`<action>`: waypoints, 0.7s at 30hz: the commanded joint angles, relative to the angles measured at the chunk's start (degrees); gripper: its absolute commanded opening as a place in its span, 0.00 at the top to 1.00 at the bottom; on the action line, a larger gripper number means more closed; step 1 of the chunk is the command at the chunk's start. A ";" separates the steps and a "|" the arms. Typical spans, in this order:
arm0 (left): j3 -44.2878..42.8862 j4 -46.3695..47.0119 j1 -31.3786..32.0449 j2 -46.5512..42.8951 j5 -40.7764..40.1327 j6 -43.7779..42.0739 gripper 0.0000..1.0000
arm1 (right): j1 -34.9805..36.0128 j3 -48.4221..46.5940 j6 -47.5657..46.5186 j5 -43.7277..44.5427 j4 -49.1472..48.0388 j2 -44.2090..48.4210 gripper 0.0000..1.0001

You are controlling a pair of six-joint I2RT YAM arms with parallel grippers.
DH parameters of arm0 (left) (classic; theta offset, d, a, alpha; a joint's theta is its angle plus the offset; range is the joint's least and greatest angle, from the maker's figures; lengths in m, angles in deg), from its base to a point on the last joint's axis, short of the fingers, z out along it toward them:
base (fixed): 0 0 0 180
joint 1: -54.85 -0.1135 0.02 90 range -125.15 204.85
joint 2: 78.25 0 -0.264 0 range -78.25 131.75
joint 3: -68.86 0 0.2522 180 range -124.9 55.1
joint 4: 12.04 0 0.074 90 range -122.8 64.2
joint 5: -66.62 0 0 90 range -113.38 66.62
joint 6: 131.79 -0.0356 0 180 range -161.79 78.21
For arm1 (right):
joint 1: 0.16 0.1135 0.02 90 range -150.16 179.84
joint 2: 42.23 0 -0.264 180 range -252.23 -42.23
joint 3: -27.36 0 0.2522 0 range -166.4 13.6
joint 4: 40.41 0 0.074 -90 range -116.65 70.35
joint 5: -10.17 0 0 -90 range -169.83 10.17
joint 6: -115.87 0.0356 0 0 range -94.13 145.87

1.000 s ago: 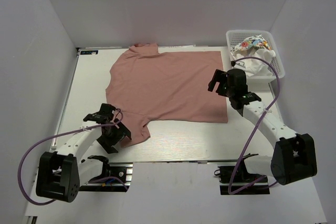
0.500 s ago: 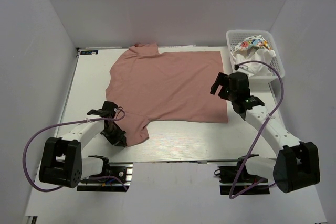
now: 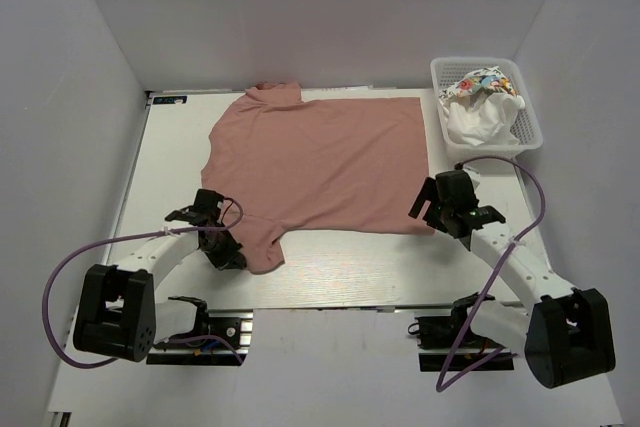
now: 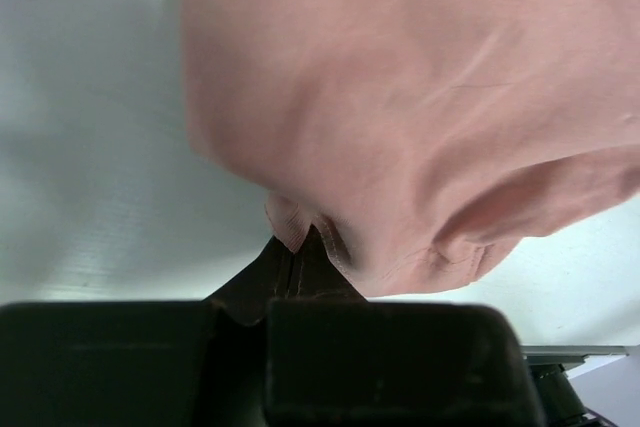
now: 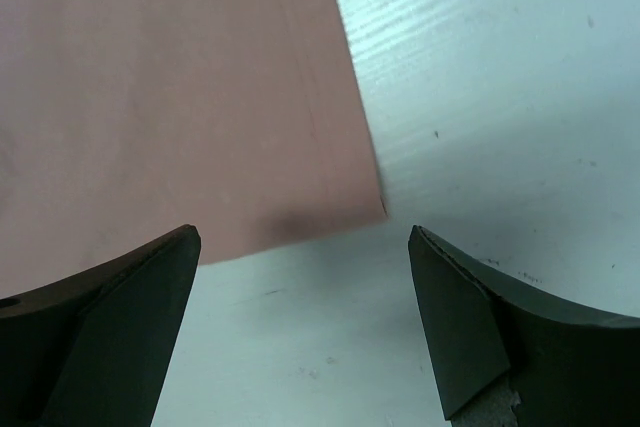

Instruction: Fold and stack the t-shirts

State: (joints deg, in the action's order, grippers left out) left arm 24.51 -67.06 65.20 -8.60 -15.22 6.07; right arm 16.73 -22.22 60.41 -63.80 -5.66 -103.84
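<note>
The dusty pink cloth t-shirt (image 3: pixel 320 162) lies unfolded on the tabletop (image 3: pixel 340 282), the left claw (image 3: pixel 228 252) pinching its near sleeve, the right claw (image 5: pixel 303 232) gaping over its hem corner; nothing is stacked yet.

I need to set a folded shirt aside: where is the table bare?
Bare table runs left of the pink t-shirt, out to the left edge, and along the near edge between left arm and right arm. The far right is crowded: the basket of white t-shirts, the right arm just nearer.

A white plastic lattice basket (image 3: pixel 528 112) sits at the white table's (image 3: pixel 165 167) far right corner. A small dark tag (image 3: pixel 171 100), perhaps a label, marks the far left.
</note>
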 commanded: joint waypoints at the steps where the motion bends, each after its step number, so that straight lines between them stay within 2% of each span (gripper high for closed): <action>1: 1.67 4.77 0.20 0.05 -2.46 -2.85 1.00 | -0.54 1.62 2.72 -1.16 -1.12 -0.61 0.10; 4: 2.72 5.92 0.20 1.10 -1.57 -2.86 1.00 | -0.89 1.62 4.04 -3.63 -1.74 -4.73 0.10; 14: 2.20 5.31 0.20 0.49 -1.57 -2.86 1.00 | -2.38 -1.01 4.04 -3.38 -0.95 -16.52 0.10; 21: 1.06 4.25 0.20 -0.57 -2.10 -3.38 1.00 | -3.17 -2.42 5.09 -1.36 0.01 -20.48 0.10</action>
State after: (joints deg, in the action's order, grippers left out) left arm 25.23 -62.82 65.20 -8.82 -13.49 4.01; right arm 14.04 -24.93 63.47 -65.68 -7.04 -121.50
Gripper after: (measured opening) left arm 0.024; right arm 0.905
